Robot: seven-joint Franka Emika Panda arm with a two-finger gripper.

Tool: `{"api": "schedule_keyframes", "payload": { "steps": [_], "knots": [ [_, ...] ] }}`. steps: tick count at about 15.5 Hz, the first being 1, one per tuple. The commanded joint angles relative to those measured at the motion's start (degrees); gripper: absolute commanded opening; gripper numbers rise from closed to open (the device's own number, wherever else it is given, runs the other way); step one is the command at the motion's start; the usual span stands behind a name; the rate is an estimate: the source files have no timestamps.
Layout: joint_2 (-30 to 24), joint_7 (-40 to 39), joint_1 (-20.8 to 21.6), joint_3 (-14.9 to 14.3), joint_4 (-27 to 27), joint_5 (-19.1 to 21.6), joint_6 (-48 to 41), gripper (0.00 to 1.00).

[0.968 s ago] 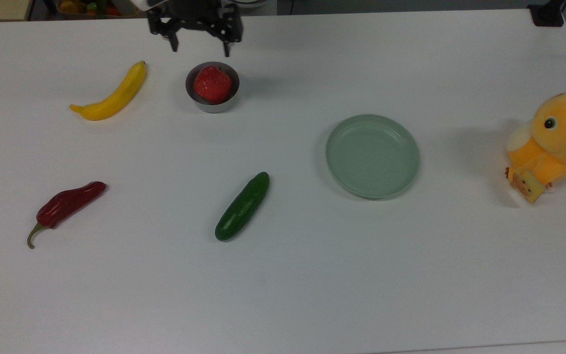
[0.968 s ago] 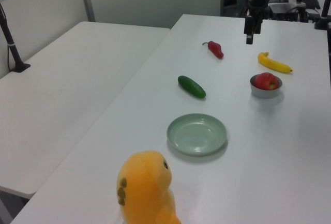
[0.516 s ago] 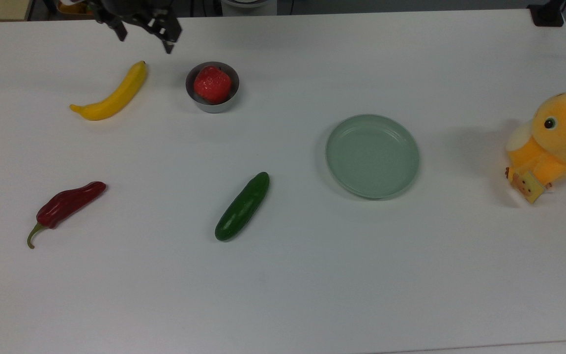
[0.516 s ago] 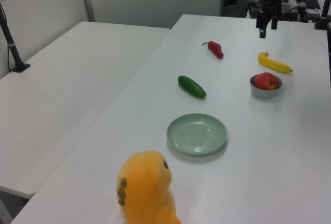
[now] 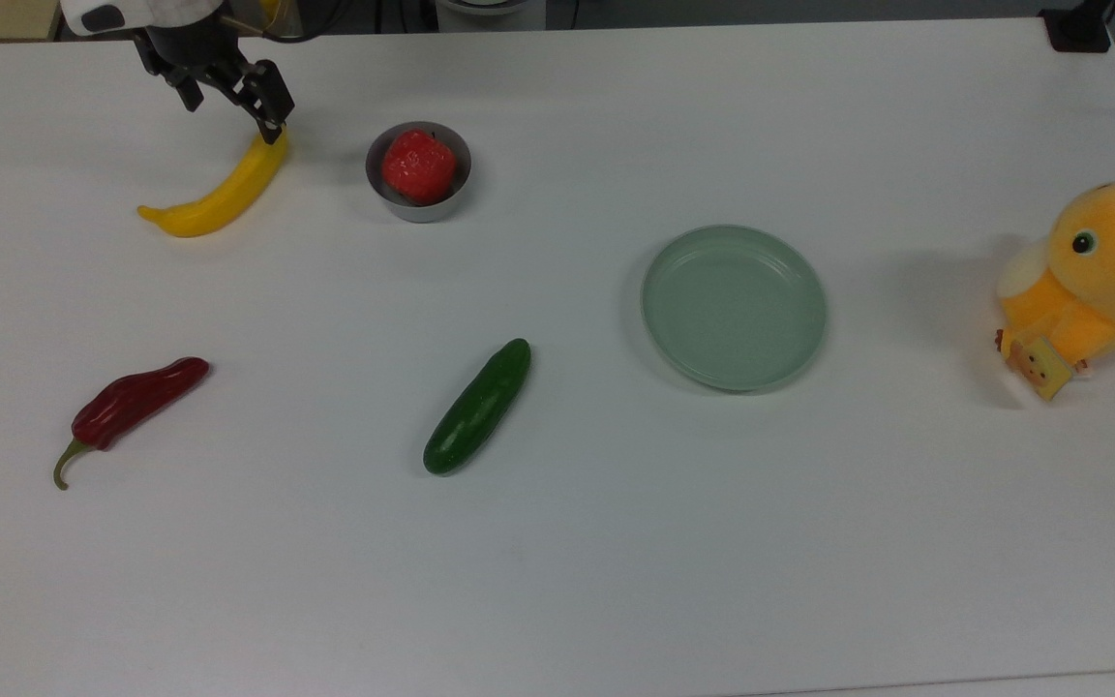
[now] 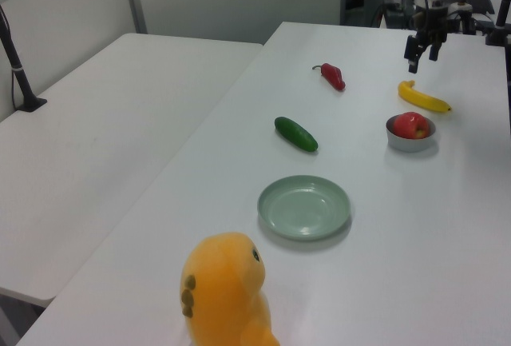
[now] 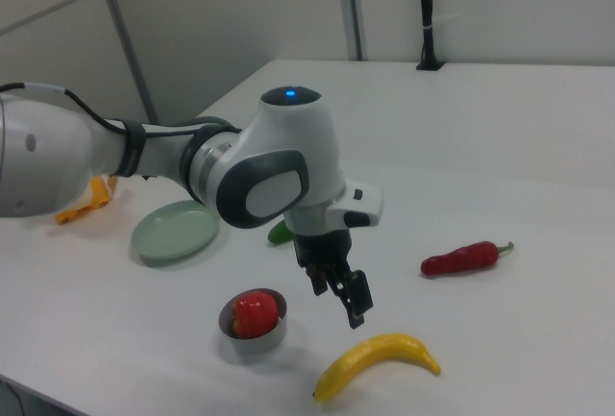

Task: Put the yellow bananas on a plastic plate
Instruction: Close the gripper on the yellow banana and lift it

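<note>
Overhead, the black two-finger end effector [image 5: 230,99] hangs with its fingers spread and nothing between them, over the blunt end of the curved, bright yellow banana [image 5: 219,192], which lies flat on the white counter [image 5: 616,542] toward the top view's upper left. Just beside the banana, on the top view's right, a small grey metal bowl [image 5: 419,204] holds a red strawberry-like fruit [image 5: 418,166]. The round, pale green plastic plate [image 5: 734,307] sits bare, well apart from the banana toward the top view's right. Between them, nearer the lower edge, lies a straight dark green cucumber [image 5: 477,407], and a dark red chilli pepper [image 5: 130,407] rests below the banana. An orange plush toy [image 5: 1092,281] at the top view's right edge is cut off by the frame. One finger hides the banana's tip in the top view. In the right view the white arm [image 7: 192,171] covers most of the cucumber.
</note>
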Motion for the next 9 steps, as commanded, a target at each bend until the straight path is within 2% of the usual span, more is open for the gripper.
{"api": "schedule_keyframes", "payload": {
  "steps": [1,9],
  "knots": [
    [4.8,-0.1,-0.2,-0.5,-0.5,-0.6,3.6,1.00],
    [13.6,0.0,-1.3,0.1,0.4,-0.1,7.5,1.00]
  ]
}}
